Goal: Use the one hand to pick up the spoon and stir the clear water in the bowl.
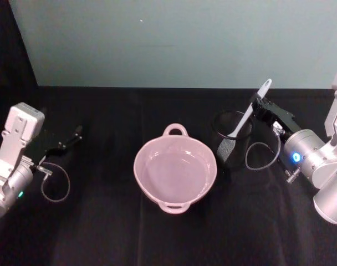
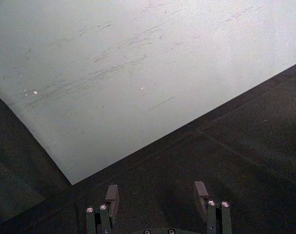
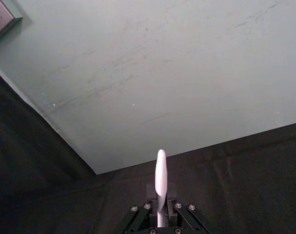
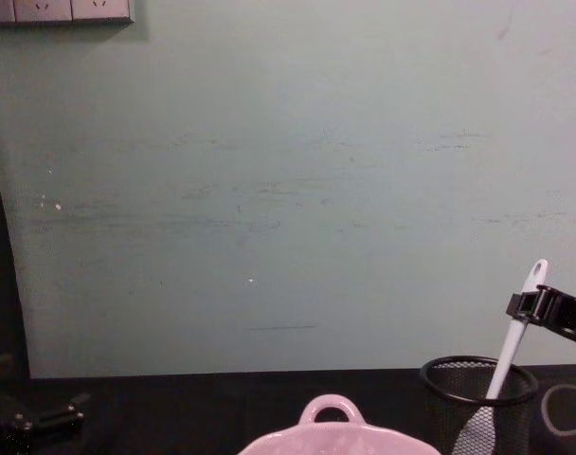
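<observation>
The pale spoon (image 1: 247,113) stands tilted in a black mesh cup (image 1: 230,147), its blade down inside the cup and its handle end sticking up. My right gripper (image 1: 260,105) is shut on the upper handle; the right wrist view shows the spoon (image 3: 160,175) clamped between the jaws of the right gripper (image 3: 161,204). From the chest, the spoon (image 4: 511,351) rises out of the cup (image 4: 477,398) with the right gripper (image 4: 530,305) on it. The pink bowl (image 1: 136,166) with clear water sits at table centre, left of the cup. My left gripper (image 1: 74,134) rests open at far left.
The table is covered in black cloth, with a pale green wall behind it. Grey cable loops (image 1: 55,183) hang from both wrists. The left wrist view has the open left gripper (image 2: 157,191) over bare black cloth. The bowl's loop handle (image 4: 331,409) faces the wall.
</observation>
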{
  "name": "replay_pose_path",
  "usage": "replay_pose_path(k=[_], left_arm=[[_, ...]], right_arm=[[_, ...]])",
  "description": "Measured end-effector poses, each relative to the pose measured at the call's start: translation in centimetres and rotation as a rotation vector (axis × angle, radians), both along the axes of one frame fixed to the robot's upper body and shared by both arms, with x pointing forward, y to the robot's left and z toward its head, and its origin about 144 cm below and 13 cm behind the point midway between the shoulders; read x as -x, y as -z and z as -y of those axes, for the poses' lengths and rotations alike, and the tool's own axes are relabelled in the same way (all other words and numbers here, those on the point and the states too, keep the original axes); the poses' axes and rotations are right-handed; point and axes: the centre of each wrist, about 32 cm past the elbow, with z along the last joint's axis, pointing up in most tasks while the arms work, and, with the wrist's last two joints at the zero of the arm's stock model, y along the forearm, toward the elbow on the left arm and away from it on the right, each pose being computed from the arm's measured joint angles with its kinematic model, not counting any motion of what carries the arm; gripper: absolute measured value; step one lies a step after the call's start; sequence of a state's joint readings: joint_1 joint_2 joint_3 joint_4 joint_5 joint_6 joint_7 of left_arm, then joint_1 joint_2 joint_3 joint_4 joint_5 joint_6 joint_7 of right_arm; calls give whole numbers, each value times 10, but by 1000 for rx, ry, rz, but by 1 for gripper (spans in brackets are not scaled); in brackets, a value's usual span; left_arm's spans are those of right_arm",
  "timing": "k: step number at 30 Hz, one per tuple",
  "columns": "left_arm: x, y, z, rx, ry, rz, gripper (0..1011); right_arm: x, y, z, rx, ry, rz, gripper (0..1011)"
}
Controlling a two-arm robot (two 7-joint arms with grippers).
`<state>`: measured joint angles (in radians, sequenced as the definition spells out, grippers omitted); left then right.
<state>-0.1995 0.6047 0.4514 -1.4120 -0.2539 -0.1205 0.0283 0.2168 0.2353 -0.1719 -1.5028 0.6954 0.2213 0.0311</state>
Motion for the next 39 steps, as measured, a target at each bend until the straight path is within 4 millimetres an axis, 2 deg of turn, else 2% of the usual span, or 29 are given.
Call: replay_pose_path(k=[2, 6, 17, 18, 21, 25, 31, 39], left_arm=[[0, 0, 0, 0, 0, 0, 1011], [0, 0, 0, 0, 0, 0, 1011], [0, 0, 0, 0, 0, 0, 1011], [0, 0, 0, 0, 0, 0, 1011], [0, 0, 0, 0, 0, 0, 1011], [0, 0, 0, 0, 0, 0, 1011], [0, 0, 0, 0, 0, 0, 1011], [0, 0, 0, 0, 0, 0, 1011]], right_arm=[[0, 0, 0, 0, 0, 0, 113], [0, 0, 0, 0, 0, 1, 217], [0, 0, 0, 0, 0, 3, 560], [0, 0, 0, 0, 0, 4, 618], [0, 0, 0, 0, 0, 4, 679], [0, -1, 0, 0, 0, 5, 835], [1, -2, 2, 18, -5, 14, 980], [7, -7, 9, 35, -5, 21, 1002]])
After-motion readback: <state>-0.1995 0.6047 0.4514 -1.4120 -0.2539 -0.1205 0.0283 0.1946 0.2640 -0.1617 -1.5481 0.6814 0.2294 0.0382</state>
